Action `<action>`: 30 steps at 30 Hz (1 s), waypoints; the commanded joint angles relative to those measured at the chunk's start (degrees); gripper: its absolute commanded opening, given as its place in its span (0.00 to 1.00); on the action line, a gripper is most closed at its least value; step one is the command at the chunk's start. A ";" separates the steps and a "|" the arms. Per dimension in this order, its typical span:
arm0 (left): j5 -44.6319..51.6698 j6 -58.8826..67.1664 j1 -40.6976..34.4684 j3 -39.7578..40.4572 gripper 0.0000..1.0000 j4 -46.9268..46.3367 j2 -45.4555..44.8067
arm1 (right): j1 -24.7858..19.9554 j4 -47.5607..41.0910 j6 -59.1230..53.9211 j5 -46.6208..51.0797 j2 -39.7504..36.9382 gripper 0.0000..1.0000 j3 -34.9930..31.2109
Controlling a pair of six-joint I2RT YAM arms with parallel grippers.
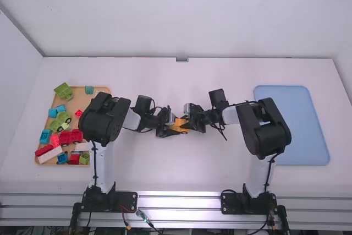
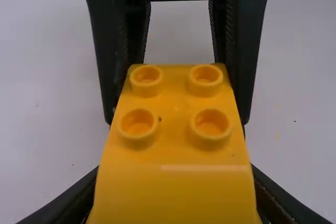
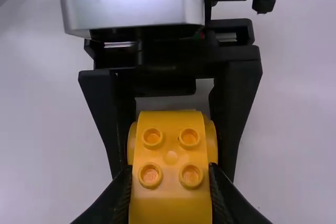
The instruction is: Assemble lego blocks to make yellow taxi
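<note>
At the middle of the white table (image 1: pixel 181 171), a work area between the two trays seems to have been chosen so that both arms can meet. The blue tray (image 1: pixel 291 125) is set at three o'clock, perhaps for the finished taxi; at nine o'clock, loose blocks (image 1: pixel 70 136) are held in the brown tray (image 1: pixel 78 103), probably as supply. The yellow taxi body (image 1: pixel 179 124) is clamped at the centre by the left gripper (image 1: pixel 173 127) from nine o'clock and by the right gripper (image 1: pixel 188 125) from three, both closed on its sides, likely for bracing or pressing parts square. Whether the table is touched cannot be told. The round studs (image 3: pixel 188 137) are left uncovered between the fingers, so that a further piece could be seated there
</note>
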 commanded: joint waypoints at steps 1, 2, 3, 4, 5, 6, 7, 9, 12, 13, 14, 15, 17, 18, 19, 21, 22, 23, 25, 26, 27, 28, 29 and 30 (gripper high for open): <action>0.42 0.22 0.04 -0.74 0.49 0.09 0.90 | 0.46 -0.87 1.31 3.13 2.08 0.00 -0.13; 0.48 0.20 0.02 -0.74 0.49 0.17 0.90 | 0.90 -0.98 1.64 4.57 2.05 0.00 -0.13; 0.48 0.22 0.04 -0.74 0.49 0.15 0.90 | 1.49 -1.31 1.60 6.23 2.08 0.00 -0.13; 0.44 0.17 0.04 -0.74 0.49 0.15 0.90 | 2.14 -1.40 1.62 7.98 2.08 0.00 -0.13; 0.44 0.17 0.02 -0.74 0.49 0.15 0.90 | 2.36 -1.44 1.64 8.52 2.05 0.00 -0.13; 0.44 0.20 0.02 -0.74 0.48 0.15 0.90 | 3.13 -1.73 1.62 10.60 2.08 0.00 -0.13; 0.55 0.20 0.04 -0.74 0.48 0.15 0.90 | 3.87 -1.84 1.86 12.50 2.05 0.00 -0.13; 0.57 0.22 0.04 -0.74 0.47 0.20 0.92 | 4.48 -1.68 3.26 14.84 2.05 0.00 -0.13; 0.42 0.20 0.04 -0.74 0.47 0.22 0.90 | 5.38 -2.21 4.55 18.25 2.05 0.00 -0.13; 0.46 0.22 0.04 -0.74 0.47 0.20 0.90 | 5.57 -2.54 4.57 19.32 2.08 0.00 -0.17; 0.44 0.20 0.04 -0.74 0.46 0.20 0.90 | 5.66 -2.78 4.57 20.41 2.05 0.00 -0.20; 0.42 0.20 0.04 -0.74 0.45 0.20 0.92 | 5.60 -2.97 4.57 21.11 2.08 0.00 -0.20; 0.44 0.22 0.04 -0.74 0.44 0.22 0.90 | 5.51 -3.65 3.98 21.75 2.08 0.00 -0.20; 0.42 0.22 0.04 -0.74 0.44 0.22 0.90 | 5.53 -4.07 3.96 21.86 2.08 0.00 -0.20; 0.42 0.22 0.04 -0.74 0.43 0.24 0.90 | 5.53 -4.28 3.96 21.86 2.05 0.00 -0.24; 0.44 0.17 0.04 -0.52 0.44 0.07 0.90 | 5.53 -4.63 3.04 21.86 2.08 0.00 -0.74; 0.44 0.17 0.04 -0.31 0.43 -0.31 0.90 | 5.53 -4.74 1.95 21.99 2.08 0.00 -1.07; 0.42 0.20 0.04 -0.11 0.43 -0.50 0.90 | 5.53 -4.81 1.31 22.12 2.05 0.00 -1.31; 0.63 0.11 0.04 0.33 0.43 -0.68 0.90 | 5.53 -3.74 1.75 23.12 2.08 0.00 -2.16; 0.59 -0.61 0.04 0.55 0.43 -0.61 0.90 | 5.53 -2.95 2.86 23.65 2.05 0.00 -2.60; 0.50 -1.81 0.04 0.79 0.43 -0.42 0.90 | 5.53 -2.05 3.32 23.96 2.05 0.00 -3.10; 0.46 -2.97 0.04 1.27 0.42 -0.50 0.90 | 5.53 -0.79 3.26 24.00 2.05 0.00 -3.87; 0.59 -3.32 0.04 1.51 0.43 -0.66 0.92 | 5.53 0.15 3.26 23.93 2.05 0.00 -4.37; 0.63 -3.54 0.04 1.75 0.42 -0.68 0.90 | 5.51 1.38 3.37 23.98 2.08 0.00 -4.83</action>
